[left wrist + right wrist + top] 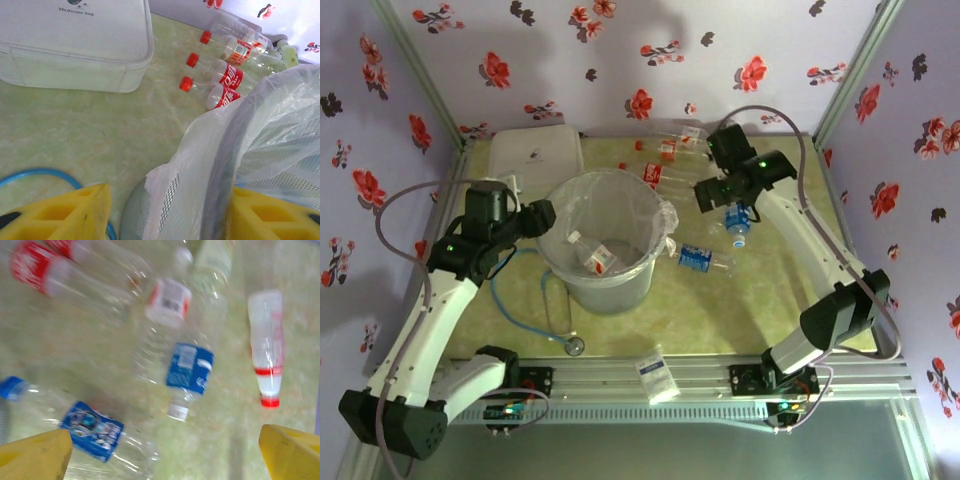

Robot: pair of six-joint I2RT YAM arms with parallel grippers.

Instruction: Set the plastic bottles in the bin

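The bin (605, 290) stands in the middle of the top view with one bottle (592, 255) lying at its bottom. The other plastic bottles (665, 152) lie on their sides on the surface, most of them just up and right of the bin and two blue-labelled ones to its right. The right jaws hang over that scatter, spread wide with nothing between them. In the right wrist view a blue-labelled bottle with a white cap (187, 370) lies in the centre. A blue-capped one (92, 432) crosses the lower left close to one yellow tip, and a red-capped one (267, 347) lies apart at the right. The left jaws stand parted astride the bin's rim (220, 175) on its left side, one tip outside and one inside by the liner bag (280, 115), not visibly pinching. The bottles look empty, so probably light, thin-walled and springy, smooth enough to roll or squirt out of a hard squeeze. The label band at mid-body looks the best hold, jaws square to the long axis. The neck is stiffer but narrow. The centre bottle lies against a clear neighbour, which a descending tip may nudge.
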